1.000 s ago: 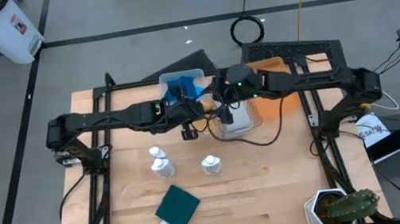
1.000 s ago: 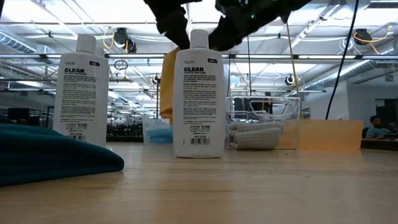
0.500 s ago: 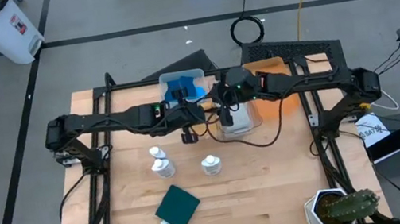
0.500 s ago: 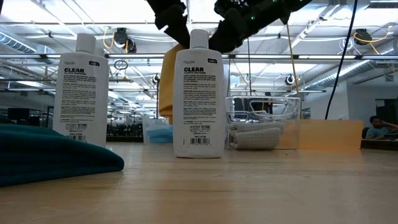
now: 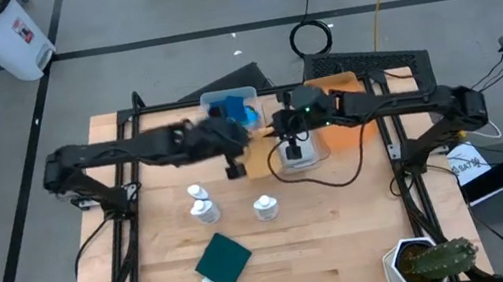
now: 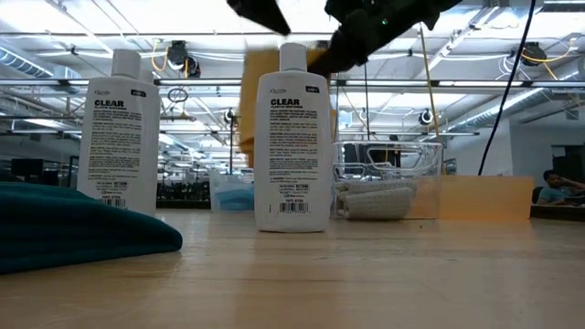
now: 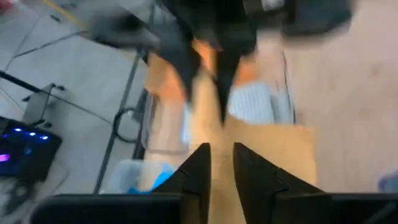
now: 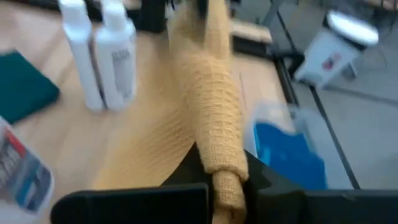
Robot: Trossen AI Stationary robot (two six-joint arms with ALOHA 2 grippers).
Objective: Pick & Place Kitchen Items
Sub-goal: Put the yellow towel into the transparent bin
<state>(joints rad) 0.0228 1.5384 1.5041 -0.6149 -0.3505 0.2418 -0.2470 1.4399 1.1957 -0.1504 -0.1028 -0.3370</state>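
The mustard-yellow cloth (image 5: 256, 158) hangs in the air above the table's far middle, and in the low view the cloth (image 6: 249, 114) shows behind a white bottle (image 6: 292, 146). My right gripper (image 5: 278, 135) is shut on it. My left gripper (image 7: 222, 165) stands just left of the cloth in the high view, its fingers a little apart, with nothing between them. Two white bottles (image 5: 201, 205) and a third (image 5: 264, 207) stand mid-table. A dark green folded cloth (image 5: 224, 259) lies flat nearer the front. My right gripper pinches a bunched, rolled-up part of the mustard-yellow cloth (image 8: 224, 171) between its two fingers, coming from the table's right and slanting slightly down. Beyond the fingers the cloth runs on as a thick roll and spreads out below. Its lower edge (image 6: 247, 169) hangs clear of the table.
A clear bin with blue cloth pieces (image 5: 231, 109) stands at the far edge. Next to it, a clear bin holding a grey cloth (image 5: 299, 154) lies under my right arm, and an orange tray (image 5: 336, 87) sits to the right of it. A potted cactus (image 5: 433, 262) stands at the front right corner.
My left gripper has come off the mustard-yellow cloth, rising and drawing back toward the table's left edge. The cloth stays lifted clear, now hanging from my right gripper, and more of it has spread out below.
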